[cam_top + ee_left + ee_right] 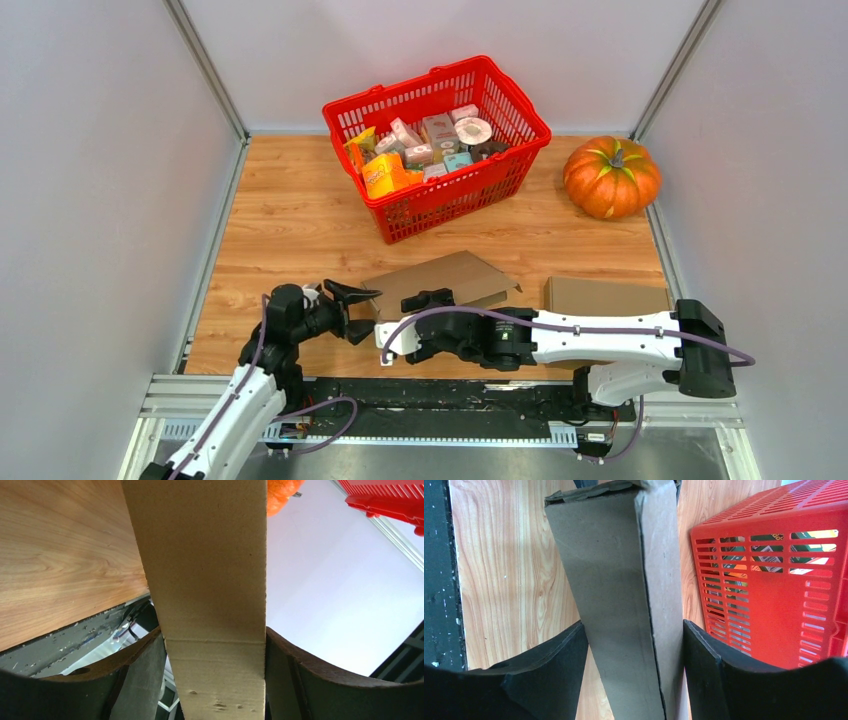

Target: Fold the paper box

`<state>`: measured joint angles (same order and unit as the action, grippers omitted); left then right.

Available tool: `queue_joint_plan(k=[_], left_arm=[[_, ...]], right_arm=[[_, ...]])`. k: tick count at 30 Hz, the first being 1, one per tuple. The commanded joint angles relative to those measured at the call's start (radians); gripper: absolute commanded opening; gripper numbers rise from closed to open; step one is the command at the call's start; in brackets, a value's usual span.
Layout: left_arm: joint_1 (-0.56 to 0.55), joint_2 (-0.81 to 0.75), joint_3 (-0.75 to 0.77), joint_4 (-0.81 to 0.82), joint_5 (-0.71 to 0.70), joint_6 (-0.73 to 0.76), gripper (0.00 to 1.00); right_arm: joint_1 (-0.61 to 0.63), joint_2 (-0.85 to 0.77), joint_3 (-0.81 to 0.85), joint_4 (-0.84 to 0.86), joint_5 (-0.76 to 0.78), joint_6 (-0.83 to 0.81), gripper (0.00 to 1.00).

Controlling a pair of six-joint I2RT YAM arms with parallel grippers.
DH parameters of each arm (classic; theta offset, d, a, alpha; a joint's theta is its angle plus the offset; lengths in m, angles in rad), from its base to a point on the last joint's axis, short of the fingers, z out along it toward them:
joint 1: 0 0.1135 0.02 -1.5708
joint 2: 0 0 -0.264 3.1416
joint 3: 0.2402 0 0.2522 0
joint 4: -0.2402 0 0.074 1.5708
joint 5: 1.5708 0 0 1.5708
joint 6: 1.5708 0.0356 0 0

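The brown cardboard paper box (pixel 448 278) is held up above the wooden table, in front of the red basket. My left gripper (pixel 352 306) holds its left end. In the left wrist view a cardboard panel (pixel 200 570) fills the gap of the left gripper (pixel 215 637), and both fingers (pixel 142 672) press its edges. My right gripper (pixel 428 301) holds the box's near edge from the right. In the right wrist view the folded box (pixel 619 590) stands between that gripper's (pixel 634 627) black fingers (pixel 704 665), touching both.
A red basket (pixel 520 110) full of small packets stands at the back centre and also shows in the right wrist view (pixel 769 585). An orange pumpkin (pixel 611 177) sits at the back right. A second flat cardboard piece (pixel 605 296) lies at the right, by my right arm.
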<state>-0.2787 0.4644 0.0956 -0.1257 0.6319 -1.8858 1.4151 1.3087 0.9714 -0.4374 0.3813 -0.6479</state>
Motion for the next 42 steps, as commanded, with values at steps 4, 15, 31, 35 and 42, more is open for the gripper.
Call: queue_joint_plan(k=[4, 15, 31, 35, 42], left_arm=[[0.018, -0.087, -0.007, 0.023, 0.097, 0.088, 0.73], [0.026, -0.374, -0.080, 0.090, -0.026, -0.199, 0.75], [0.027, -0.330, 0.289, -0.581, -0.261, -0.020, 0.77], [0.027, -0.279, 0.389, -0.748, -0.319, 0.077, 0.77], [0.027, -0.029, 0.699, -0.773, -0.526, 0.918, 0.74]], right_arm=[[-0.028, -0.025, 0.030, 0.095, 0.091, -0.029, 0.36], [-0.028, -0.115, 0.030, 0.068, 0.079, -0.062, 0.27], [0.004, -0.114, -0.046, 0.032, 0.174, 0.004, 0.26], [0.004, -0.149, -0.014, -0.027, 0.174, 0.040, 0.26], [-0.047, 0.007, 0.343, -0.542, -0.047, 0.257, 0.30]])
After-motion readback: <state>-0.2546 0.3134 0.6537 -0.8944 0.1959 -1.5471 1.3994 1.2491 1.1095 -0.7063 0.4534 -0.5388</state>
